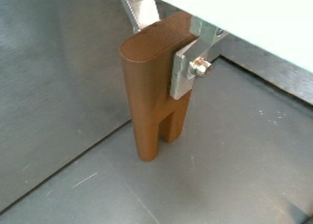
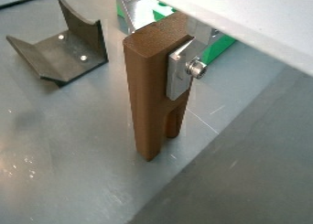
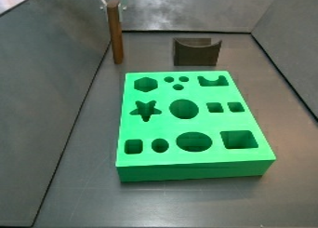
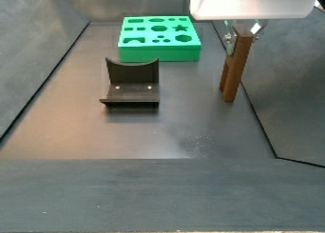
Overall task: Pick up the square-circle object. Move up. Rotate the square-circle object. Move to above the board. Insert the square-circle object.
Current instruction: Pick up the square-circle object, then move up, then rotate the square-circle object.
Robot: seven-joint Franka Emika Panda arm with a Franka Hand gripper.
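Gripper pinching the top of the square-circle object, standing straight up below it, prongs on the grey floor. Board well apart, fixture nearer. No writing anywhere.

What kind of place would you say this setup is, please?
Probably a lab test cell for peg-insertion trials: a dark walled floor holding only a green board of shaped holes, a fixture, and a gripper clamped on an upright brown block.
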